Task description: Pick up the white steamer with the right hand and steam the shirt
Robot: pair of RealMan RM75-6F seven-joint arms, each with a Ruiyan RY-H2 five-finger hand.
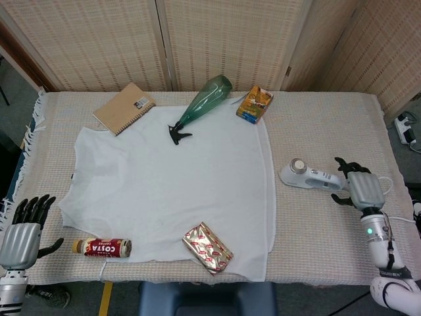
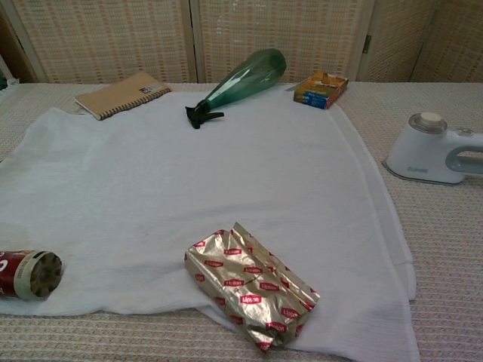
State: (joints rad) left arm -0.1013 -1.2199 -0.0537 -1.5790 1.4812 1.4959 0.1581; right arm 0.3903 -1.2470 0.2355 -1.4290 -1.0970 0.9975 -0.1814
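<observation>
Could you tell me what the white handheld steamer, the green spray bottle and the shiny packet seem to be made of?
White handheld steamer: apparently smooth moulded plastic, with a soft sheen on its rounded body.
Green spray bottle: probably translucent tinted plastic, possibly glass; light passes through it, and its nozzle is matt black.
Shiny packet: looks like metallised foil, crinkled and reflective, printed with red labels.
</observation>
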